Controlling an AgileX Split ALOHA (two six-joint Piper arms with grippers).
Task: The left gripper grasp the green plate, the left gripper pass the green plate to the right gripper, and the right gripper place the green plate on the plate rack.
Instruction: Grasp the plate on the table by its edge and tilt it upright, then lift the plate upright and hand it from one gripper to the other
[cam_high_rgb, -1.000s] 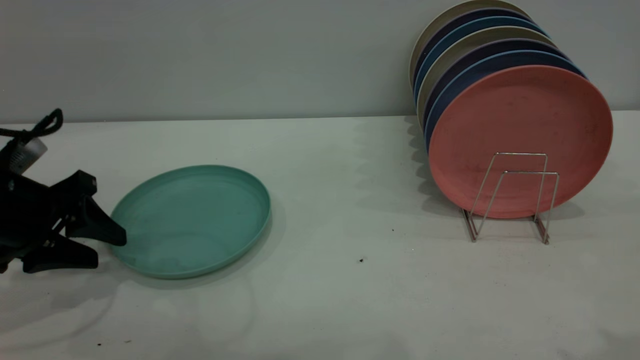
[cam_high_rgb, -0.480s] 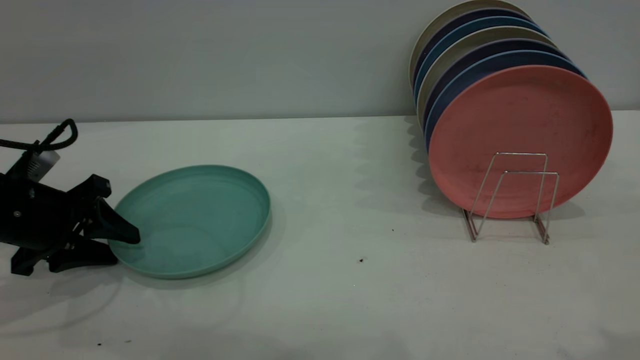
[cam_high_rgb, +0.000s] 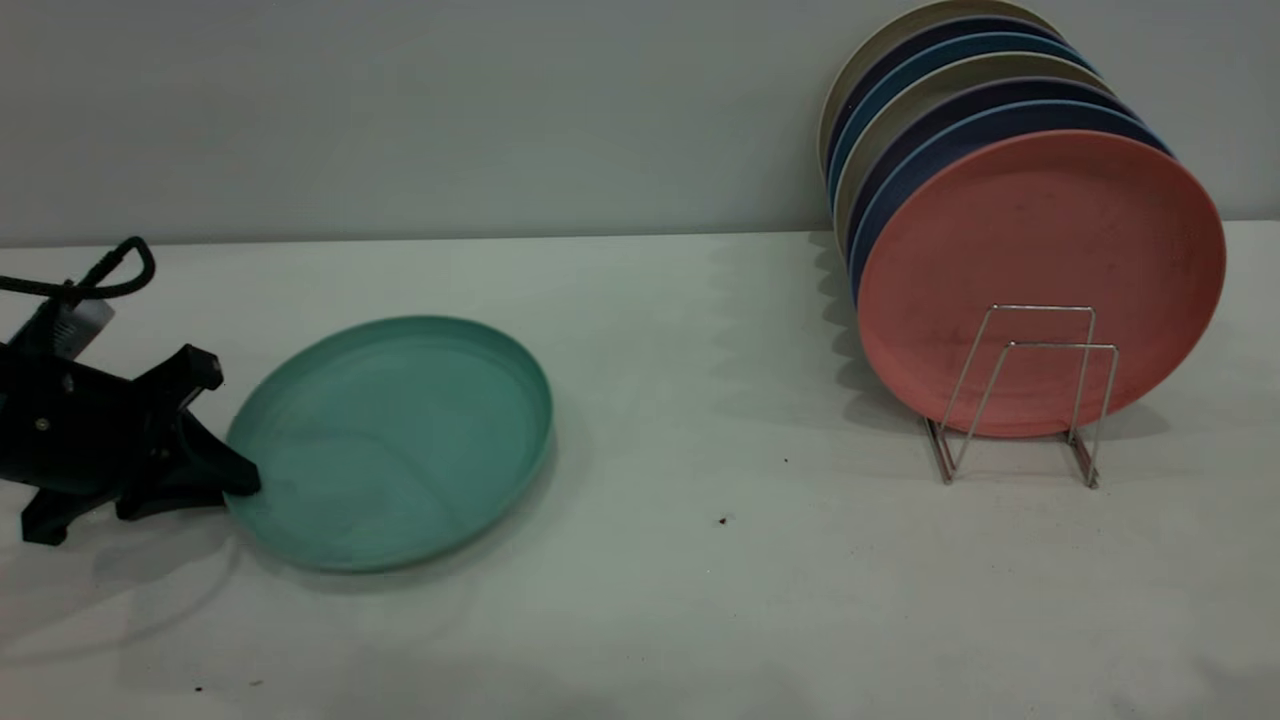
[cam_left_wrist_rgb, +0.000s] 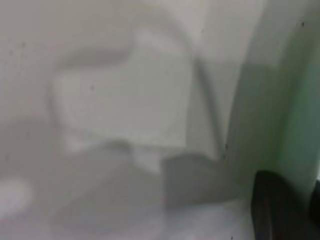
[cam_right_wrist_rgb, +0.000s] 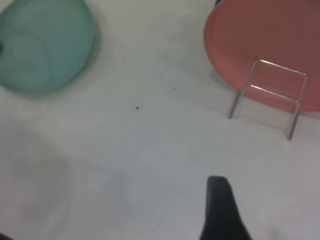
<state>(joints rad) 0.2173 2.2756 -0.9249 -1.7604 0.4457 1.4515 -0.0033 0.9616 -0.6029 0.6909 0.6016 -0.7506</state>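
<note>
Left gripper (cam_high_rgb: 235, 478) sits low on the table (cam_high_rgb: 700, 600) at the exterior view's left edge, fingers pinched on the near-left rim of the green plate (cam_high_rgb: 395, 440). The plate looks tilted, its gripped edge just off the surface and its far edge apparently resting down. The plate extends rightward from the gripper, toward the plate rack (cam_high_rgb: 1020, 395), which stands well apart at the right and holds a salmon-pink plate (cam_high_rgb: 1040, 270) in front of several others. Right gripper (cam_right_wrist_rgb: 222, 210) shows only as a dark finger tip in its own wrist view, above the table between plate and rack; it is open. Judgement: grasp made; lift and rightward carry to the handover come next.
</note>
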